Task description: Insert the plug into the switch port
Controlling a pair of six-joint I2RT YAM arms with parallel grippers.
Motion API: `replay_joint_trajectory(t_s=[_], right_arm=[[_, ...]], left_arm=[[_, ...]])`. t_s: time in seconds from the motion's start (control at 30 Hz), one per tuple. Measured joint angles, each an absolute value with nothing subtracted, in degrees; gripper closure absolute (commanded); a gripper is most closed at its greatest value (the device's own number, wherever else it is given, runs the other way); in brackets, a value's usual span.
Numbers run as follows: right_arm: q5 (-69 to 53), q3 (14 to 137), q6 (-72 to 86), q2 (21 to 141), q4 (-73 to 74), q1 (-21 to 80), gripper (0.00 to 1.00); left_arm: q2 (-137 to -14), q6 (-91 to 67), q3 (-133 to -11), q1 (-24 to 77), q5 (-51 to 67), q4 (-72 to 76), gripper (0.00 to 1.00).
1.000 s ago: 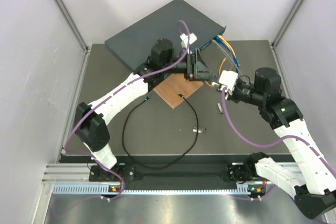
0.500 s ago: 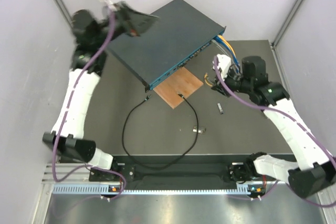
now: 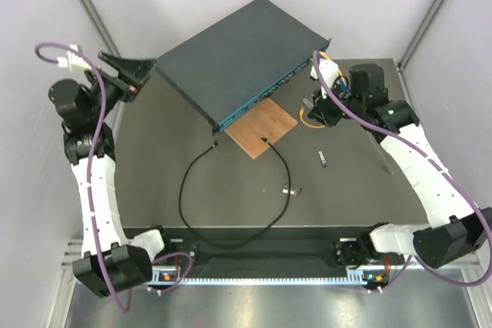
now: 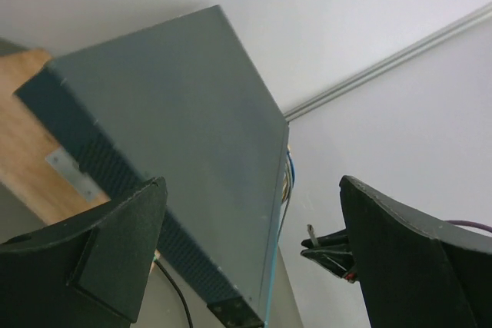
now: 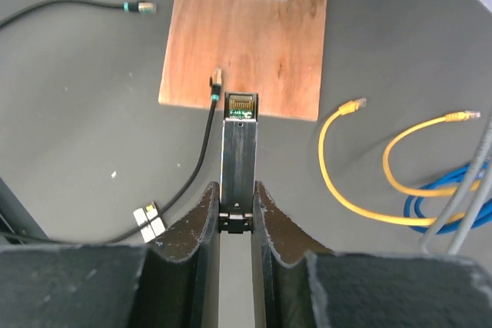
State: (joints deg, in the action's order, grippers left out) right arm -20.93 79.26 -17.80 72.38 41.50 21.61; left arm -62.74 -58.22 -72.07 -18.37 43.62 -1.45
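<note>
Two end effectors are mine, and they stand well apart. My left end effector (image 3: 138, 74) hangs at the upper left of the overhead frame, off the left corner of the switch (image 3: 238, 48). Its jaws are spread wide and hold nothing. In its own camera the dark blue-grey box fills the gap between the fingers.

My right end effector (image 5: 237, 199) sits right of centre overhead, clenched on a slim silver module (image 5: 238, 144). The module juts forward toward the brown board (image 5: 261, 44), and its socketed tip shows just over the board's near edge.

The plug (image 3: 217, 144), the slim silver module, is held in my right end effector. It is out in front of the right end of the switch's teal front face, outside any switch port (image 3: 269, 91). One end of the thin black cable rests on the board, just beside the module's tip.

Yellow cables (image 5: 350, 190) and a blue cable (image 5: 442, 207) curl at the right of the right wrist view. A small silver-black stick (image 3: 321, 159) lies loose on the surface right of centre overhead, and a second stick (image 3: 290, 189) lies lower.
</note>
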Motion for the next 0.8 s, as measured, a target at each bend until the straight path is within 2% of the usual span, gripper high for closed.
replay_joint_trajectory(t_s=[0.03, 0.3, 0.63, 0.8], right_arm=[[-20.95, 79.66, -17.47, 72.4, 41.41, 21.45, 1.0], [-15.73, 80.9, -14.66, 75.77, 39.46, 21.21, 1.0], [-11.97, 88.79, -10.83, 85.62, 40.25, 21.21, 1.0], [-11.51, 92.92, -10.41, 88.95, 41.08, 21.21, 1.0]], left_arm=[[-61.89, -58.43, -70.22, -18.61, 43.46, -1.63, 0.05], [-60.18, -60.66, -58.08, -18.74, 43.7, 0.05, 0.08], [-61.67, -61.1, -55.86, -12.21, 42.24, 5.61, 0.07], [-63.79, -61.04, -54.33, -9.04, 40.45, 7.86, 0.09]])
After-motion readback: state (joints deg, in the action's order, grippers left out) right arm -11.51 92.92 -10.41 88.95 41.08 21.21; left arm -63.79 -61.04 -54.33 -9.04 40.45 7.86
